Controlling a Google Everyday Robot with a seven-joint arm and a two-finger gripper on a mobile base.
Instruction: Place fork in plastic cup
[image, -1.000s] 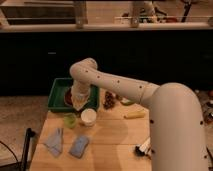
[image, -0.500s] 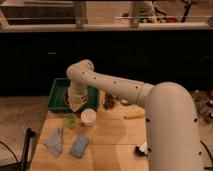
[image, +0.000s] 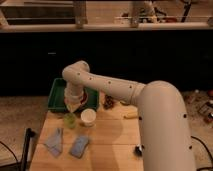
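Note:
The plastic cup (image: 69, 120) is a small lime-green tumbler standing on the wooden table (image: 110, 142), left of the wider white cup (image: 88, 117). My gripper (image: 73, 106) hangs at the end of the white arm (image: 100, 85), just above and slightly behind the green cup, near the front edge of the green bin. The fork does not show clearly; I cannot make it out at the gripper.
A green bin (image: 57, 95) stands at the table's back left. A pine-cone-like dark object (image: 108, 102) and a yellow item (image: 130, 115) lie to the right. Two blue cloths (image: 54, 141) (image: 79, 146) lie at the front left. A small dark object (image: 137, 149) lies near the arm's base.
The arm has swung left and down, bringing the gripper from over the bin toward the green cup.

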